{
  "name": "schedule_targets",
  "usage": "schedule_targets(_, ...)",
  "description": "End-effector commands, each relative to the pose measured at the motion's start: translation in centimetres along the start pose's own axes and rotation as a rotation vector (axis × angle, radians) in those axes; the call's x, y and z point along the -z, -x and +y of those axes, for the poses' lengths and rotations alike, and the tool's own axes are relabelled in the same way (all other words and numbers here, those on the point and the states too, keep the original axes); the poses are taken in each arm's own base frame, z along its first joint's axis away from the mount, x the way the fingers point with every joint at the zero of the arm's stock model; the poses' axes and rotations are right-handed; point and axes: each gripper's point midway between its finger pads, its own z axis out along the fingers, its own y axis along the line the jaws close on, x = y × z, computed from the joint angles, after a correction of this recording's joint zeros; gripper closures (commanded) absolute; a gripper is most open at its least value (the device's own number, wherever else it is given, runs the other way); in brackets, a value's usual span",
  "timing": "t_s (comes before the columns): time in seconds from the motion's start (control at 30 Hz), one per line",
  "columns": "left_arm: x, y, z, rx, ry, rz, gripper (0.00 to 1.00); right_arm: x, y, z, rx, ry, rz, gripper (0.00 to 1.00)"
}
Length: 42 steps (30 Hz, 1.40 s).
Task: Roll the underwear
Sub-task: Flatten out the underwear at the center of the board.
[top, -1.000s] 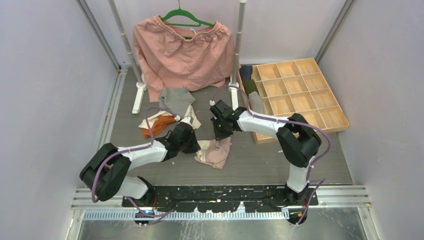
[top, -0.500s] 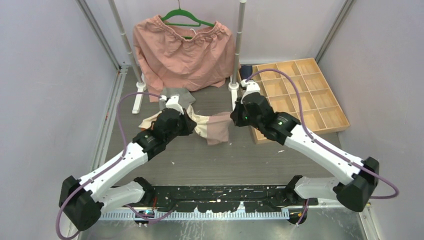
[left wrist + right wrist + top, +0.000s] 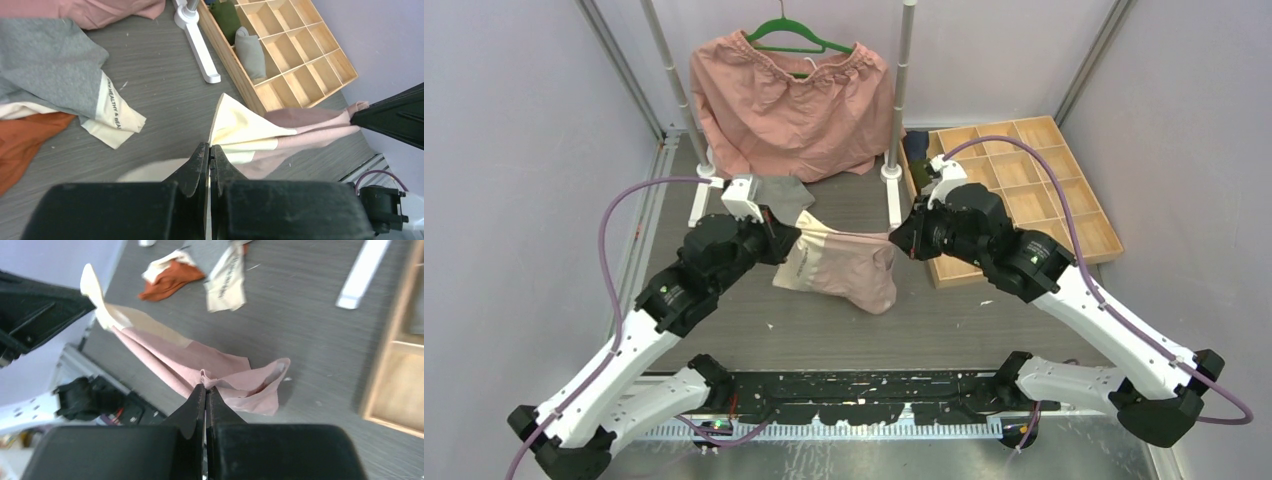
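Observation:
A dusty pink and cream underwear [image 3: 849, 265] hangs stretched in the air between my two grippers. My left gripper [image 3: 794, 230] is shut on its cream corner [image 3: 235, 125]. My right gripper [image 3: 896, 238] is shut on its pink corner [image 3: 220, 382]. The cloth droops below them above the grey table. Further underwear lies at the back left: a grey piece [image 3: 779, 192] [image 3: 45, 65], a cream piece [image 3: 112, 115] [image 3: 227, 275] and an orange piece [image 3: 20, 140] [image 3: 170, 277].
A large salmon-pink garment [image 3: 789, 105] hangs on a green hanger at the back between two white poles [image 3: 899, 90]. A wooden compartment tray [image 3: 1024, 190] stands at the right, holding dark green, navy and grey rolls [image 3: 250, 50].
Both arms have risen and moved back, lifting the pink and cream underwear off the table and pulling it out wide between them.

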Motion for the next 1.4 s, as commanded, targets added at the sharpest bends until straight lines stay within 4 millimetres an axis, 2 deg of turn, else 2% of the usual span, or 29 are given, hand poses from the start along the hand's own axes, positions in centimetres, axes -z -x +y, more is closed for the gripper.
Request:
schedule_targets(0.0,3.8,1.9,0.6,-0.096,0.019,-0.02,0.99,2.5,-1.7,4.9,-0.058,0.229,0.13,0.99)
schedule_targets(0.1,5.3,2.1,0.7,-0.115,0.014,-0.015,0.99,3.2,-2.0,6.0,-0.083,0.274,0.114,0.99)
schedule_targets(0.27,5.6,1.3,1.2,-0.118,0.029,0.013,0.99,3.5,-1.8,4.1,-0.093,0.182,0.078,0.99)
schedule_targets(0.4,5.6,1.4,1.4,-0.116,0.043,0.006,0.99,3.6,-2.1,3.8,-0.068,0.167,0.104,0.99)
schedule_targets(0.53,6.5,1.5,1.5,-0.114,0.041,0.0,0.99,3.9,-3.0,5.7,-0.048,0.241,0.168,0.99)
schedule_targets(0.7,8.9,2.2,1.2,-0.102,0.015,-0.033,0.99,4.3,-4.1,8.7,-0.005,0.297,0.202,0.99)
schedule_targets(0.87,11.0,2.8,0.5,-0.109,-0.019,-0.014,0.99,6.2,-3.8,11.8,0.025,0.334,0.158,0.99)
schedule_targets(0.97,11.4,3.6,0.2,-0.11,-0.014,-0.023,0.99,6.7,-4.0,11.9,0.01,0.326,0.144,0.99)
schedule_targets(1.03,10.2,3.4,0.4,-0.122,0.008,0.002,0.99,6.0,-4.0,10.3,-0.004,0.257,0.11,0.99)
schedule_targets(1.1,7.4,2.1,0.7,-0.143,0.031,0.061,0.99,4.9,-4.3,7.7,0.001,0.145,0.072,0.99)
schedule_targets(1.2,1.2,-1.6,1.4,-0.173,0.055,0.18,0.99,2.4,-5.9,3.2,-0.002,-0.008,0.103,0.99)
schedule_targets(1.27,-3.4,-3.8,1.3,-0.168,0.037,0.213,0.99,0.4,-7.7,-0.4,-0.025,-0.098,0.149,0.99)
schedule_targets(1.33,-8.0,-5.5,1.2,-0.157,0.013,0.203,0.83,-1.3,-9.9,-4.7,-0.05,-0.208,0.199,0.85)
schedule_targets(1.37,-10.0,-7.0,1.7,-0.16,0.027,0.234,0.71,-2.0,-10.7,-6.8,-0.062,-0.267,0.22,0.72)
